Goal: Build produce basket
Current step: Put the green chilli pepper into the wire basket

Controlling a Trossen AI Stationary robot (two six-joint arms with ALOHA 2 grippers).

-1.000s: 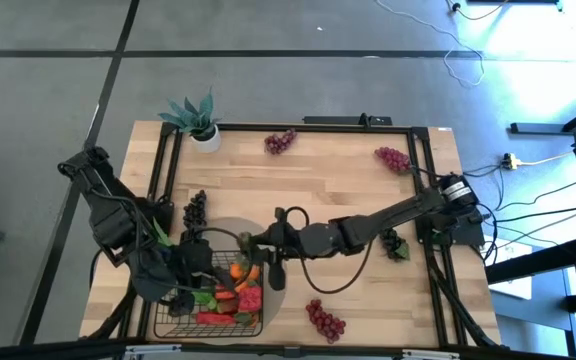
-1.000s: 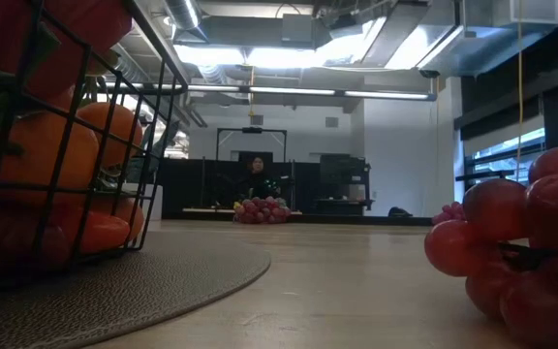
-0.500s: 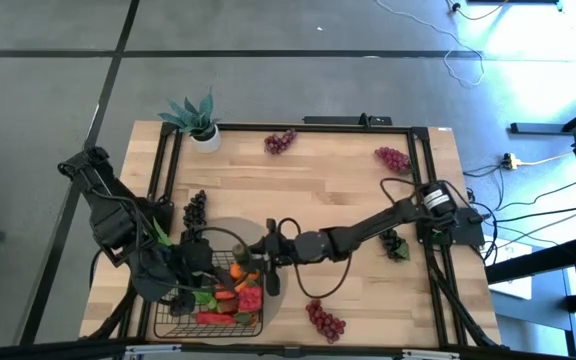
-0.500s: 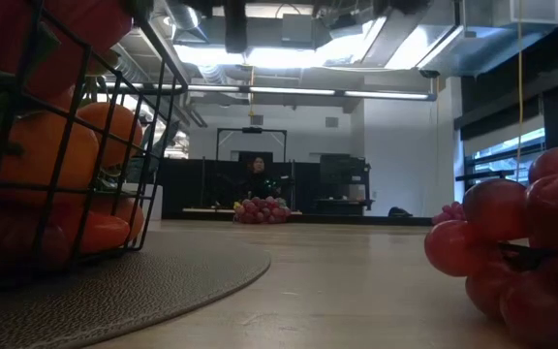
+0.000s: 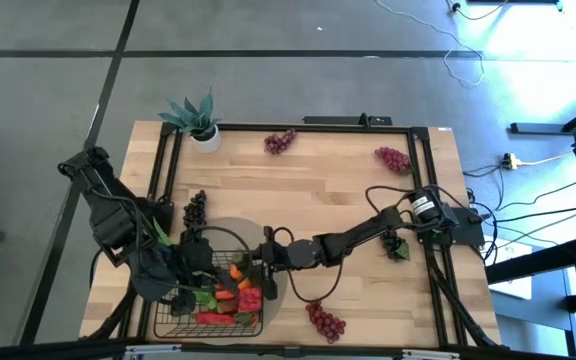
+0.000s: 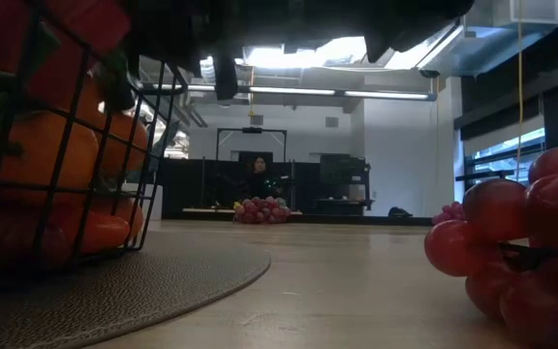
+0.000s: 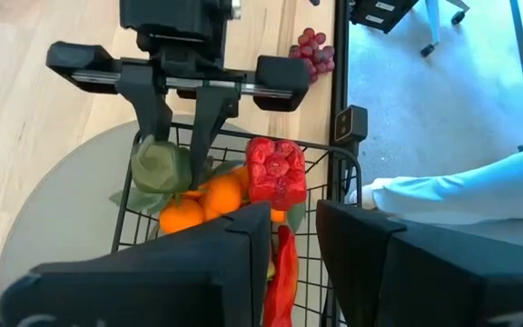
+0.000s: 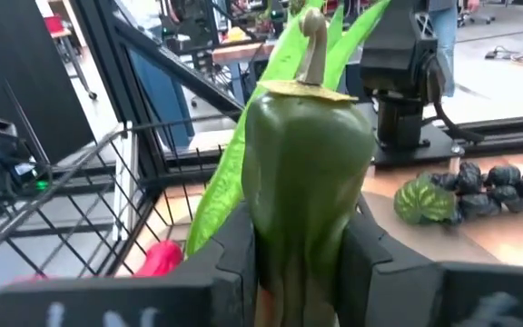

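The dark wire basket (image 5: 211,300) stands on a grey round mat (image 5: 230,229) near the table's front left. It holds tangerines (image 7: 202,203), a red strawberry (image 7: 275,173), red peppers and green bean pods (image 8: 230,163). My right gripper (image 5: 258,262) reaches in from the right, shut on a green pepper (image 7: 160,167) just above the produce at the basket's right side. My left gripper (image 5: 190,274) is above the basket's left side, part open and empty. My left gripper has nothing between its two fingers (image 7: 243,250), slanting down from the far left. The basket stands flat on the mat. My right gripper pinches the green pepper's two sides (image 8: 271,218) between its two fingers. The fingers come nearly level from the table's right. The pepper stands upright with its stem (image 8: 313,45) up, lifted clear over the basket.
Red grape bunches lie at the front (image 5: 325,320), the far middle (image 5: 280,141) and the far right (image 5: 393,157). Dark grapes lie left of the mat (image 5: 195,208) and at the right edge (image 5: 395,245). A potted plant (image 5: 196,118) stands at the far left.
My right gripper has come down toward the basket with the green pepper still in its fingers, dropping into the low view from above. The basket and my left gripper have stayed in place.
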